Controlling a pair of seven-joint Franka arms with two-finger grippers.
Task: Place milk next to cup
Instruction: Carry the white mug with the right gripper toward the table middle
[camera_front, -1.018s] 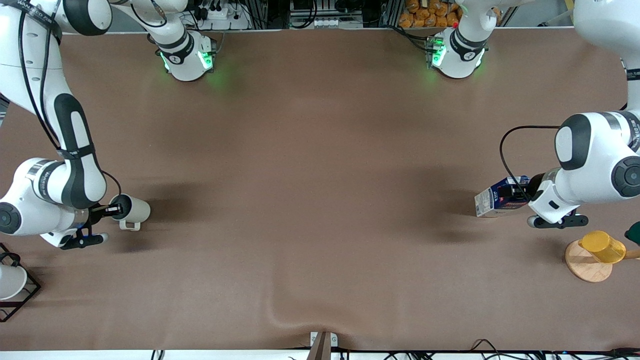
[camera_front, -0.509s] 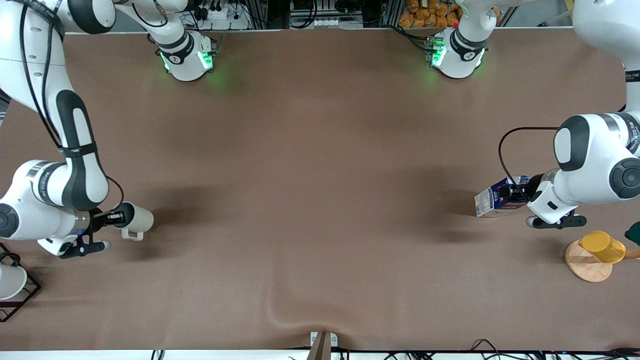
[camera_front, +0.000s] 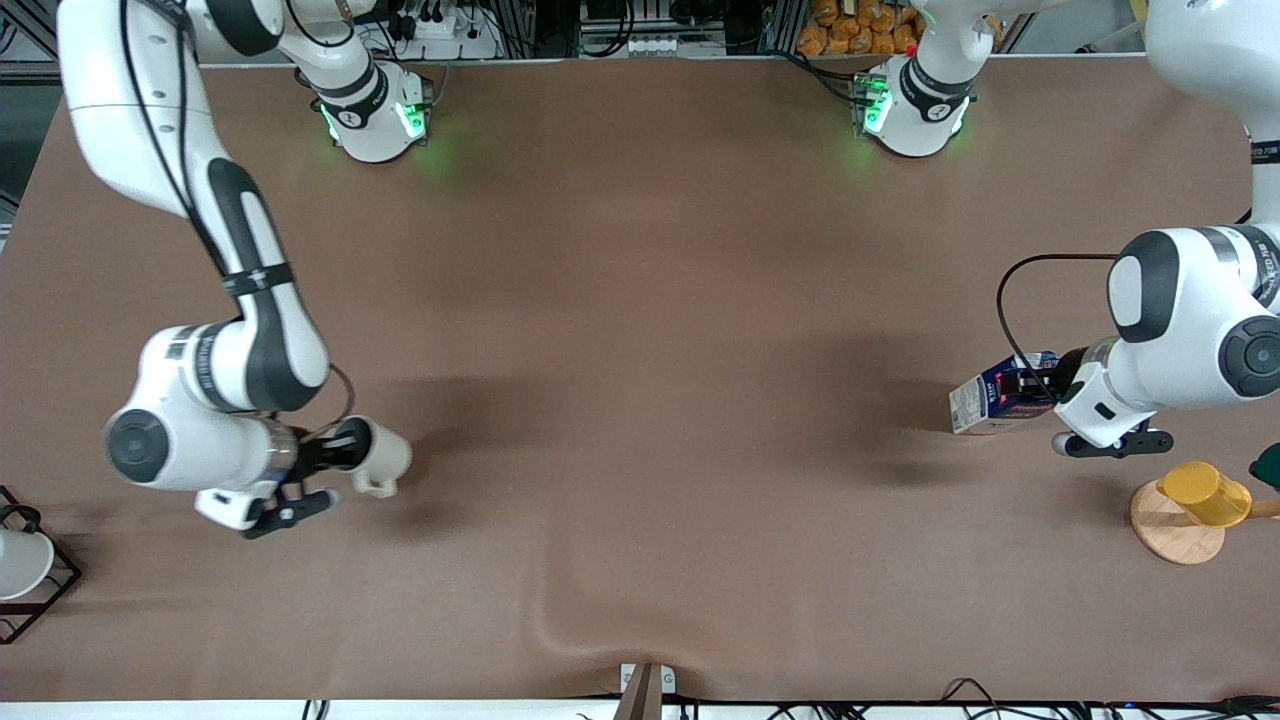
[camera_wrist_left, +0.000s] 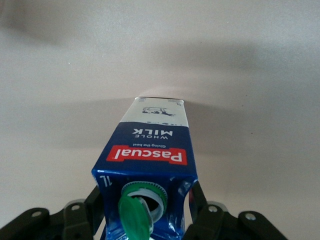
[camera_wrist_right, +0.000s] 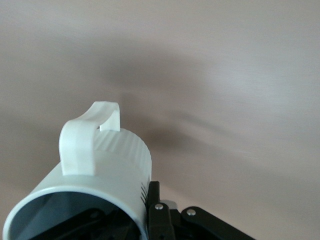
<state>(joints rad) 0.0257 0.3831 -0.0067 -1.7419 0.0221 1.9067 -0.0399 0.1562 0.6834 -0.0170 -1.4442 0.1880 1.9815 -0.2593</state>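
The cup (camera_front: 382, 460) is a cream-white mug with a grey inside and a squarish handle. My right gripper (camera_front: 345, 457) is shut on its rim, one finger inside and one outside, and holds it upright just above the table near the right arm's end. In the right wrist view the cup (camera_wrist_right: 102, 165) fills the lower part and a finger (camera_wrist_right: 154, 200) presses its wall. My left gripper (camera_front: 1035, 388) is around the milk (camera_front: 998, 398), a dark-blue carton standing upright on the table at the left arm's end. The left wrist view shows the milk (camera_wrist_left: 150, 145), its green cap (camera_wrist_left: 136, 215) flipped open.
A yellow cup (camera_front: 1205, 492) hangs on a wooden stand with a round base nearer the front camera than the milk. A black wire rack (camera_front: 45, 590) with a white cup (camera_front: 18, 562) stands at the right arm's end. The brown cloth has a fold (camera_front: 560, 625) near the front edge.
My right arm has carried the cup toward the middle of the table and a little nearer the front camera. The left arm and the milk have not moved.
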